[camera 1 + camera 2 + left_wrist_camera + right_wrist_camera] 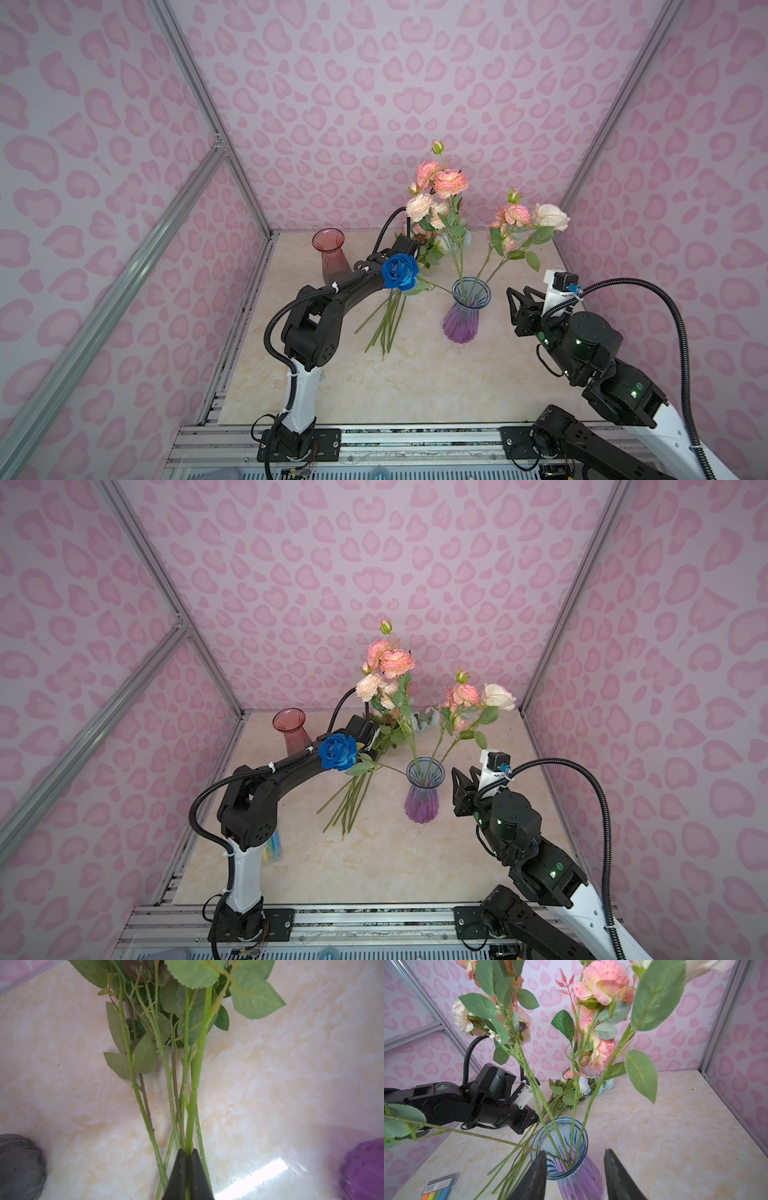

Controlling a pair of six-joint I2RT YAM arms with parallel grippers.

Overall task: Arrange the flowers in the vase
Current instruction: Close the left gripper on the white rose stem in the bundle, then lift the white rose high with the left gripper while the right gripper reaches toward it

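1. The left gripper (188, 1167) was shut tight on one green stem (196, 1080) in the pile of flowers (387, 320) laid on the table (415, 374).
2. The right gripper (575, 1151) was held half open and empty near the vase (463, 324).

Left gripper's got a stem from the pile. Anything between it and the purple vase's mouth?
Yes: the blue rose leans out of the purple vase over the left gripper and its gripped stem, spanning the gap. Other stems already occupy the mouth.
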